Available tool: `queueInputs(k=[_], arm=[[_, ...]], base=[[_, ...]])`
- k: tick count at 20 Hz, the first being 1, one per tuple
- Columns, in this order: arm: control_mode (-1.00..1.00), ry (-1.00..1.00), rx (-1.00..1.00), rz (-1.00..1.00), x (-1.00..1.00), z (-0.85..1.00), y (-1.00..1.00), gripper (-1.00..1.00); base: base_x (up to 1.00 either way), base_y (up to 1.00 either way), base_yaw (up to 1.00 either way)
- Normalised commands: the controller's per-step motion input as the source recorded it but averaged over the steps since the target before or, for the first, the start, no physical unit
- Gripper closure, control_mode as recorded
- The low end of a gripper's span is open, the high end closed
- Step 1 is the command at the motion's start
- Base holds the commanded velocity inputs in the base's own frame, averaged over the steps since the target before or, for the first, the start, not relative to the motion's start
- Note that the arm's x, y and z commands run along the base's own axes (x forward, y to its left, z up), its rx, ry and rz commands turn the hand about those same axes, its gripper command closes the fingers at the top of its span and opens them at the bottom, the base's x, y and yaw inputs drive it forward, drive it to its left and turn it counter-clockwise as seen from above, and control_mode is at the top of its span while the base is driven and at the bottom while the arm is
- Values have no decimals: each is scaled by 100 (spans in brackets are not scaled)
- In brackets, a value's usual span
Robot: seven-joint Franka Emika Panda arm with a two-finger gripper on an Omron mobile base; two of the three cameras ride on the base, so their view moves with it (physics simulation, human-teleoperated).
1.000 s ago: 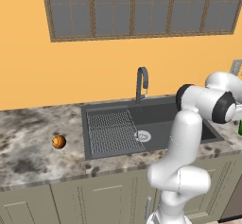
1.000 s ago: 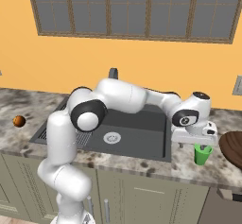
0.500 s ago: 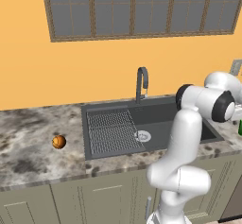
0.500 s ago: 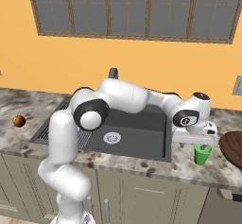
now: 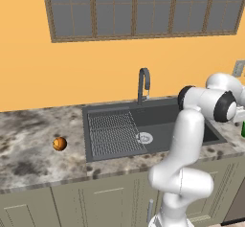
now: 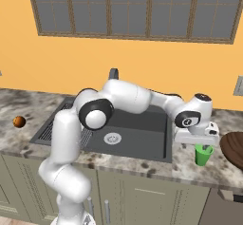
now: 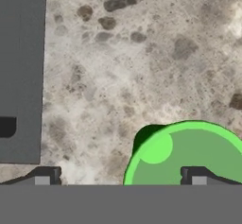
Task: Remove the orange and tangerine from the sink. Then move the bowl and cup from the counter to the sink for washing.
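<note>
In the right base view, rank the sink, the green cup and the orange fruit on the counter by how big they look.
1. sink
2. green cup
3. orange fruit, though it sits farther from the camera, so this last gap is unsure.

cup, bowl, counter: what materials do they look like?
Cup: likely plastic, flat bright green, no grain or gloss.
Bowl: wood-looking, reddish-brown with faint darker rings.
Counter: looks like polished stone, granite-like, with grey-beige mottling and dark speckles.
</note>
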Motion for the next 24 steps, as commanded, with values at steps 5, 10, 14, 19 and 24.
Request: queueInputs(k=[5,10,14,19,24], arm=[[-100,0,0,5,14,-11,-17,-100],[-100,0,0,4,5,-8,-17,-100],[-100,0,0,0,-5,-8,-2,-100],[-100,0,0,0,-11,-10,7,100],[-100,0,1,0,-13,-14,23,100]], base=[[0,0,0],[0,0,0],[0,0,0],[0,0,0],[0,0,0]])
